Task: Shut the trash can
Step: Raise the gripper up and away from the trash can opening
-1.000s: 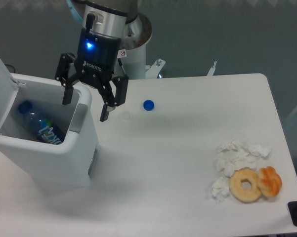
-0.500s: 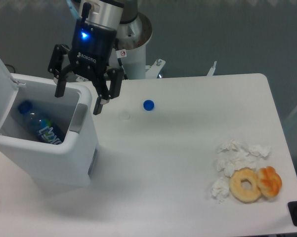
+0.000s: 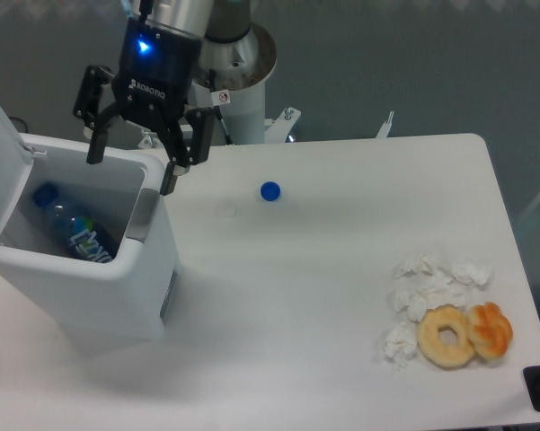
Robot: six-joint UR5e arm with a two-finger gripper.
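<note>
The white trash can (image 3: 117,287) stands at the table's left, its lid (image 3: 2,162) swung up and open at the far left. Inside lies a plastic bottle (image 3: 72,229) with a blue cap. The grey latch tab (image 3: 142,215) shows on the inner right wall. My gripper (image 3: 130,177) hovers above the bin's back right corner, open, fingers spread wide with nothing between them. One fingertip (image 3: 168,184) hangs just over the right rim.
A blue bottle cap (image 3: 270,190) and a small clear cap (image 3: 226,210) lie on the table right of the bin. Crumpled tissues (image 3: 431,283), a donut (image 3: 447,336) and an orange pastry (image 3: 491,329) sit at the front right. The robot base (image 3: 238,81) stands behind.
My gripper has moved up and to the left, from beside the bin's right rim to above its back right corner. It stays open. The lid has not moved.
</note>
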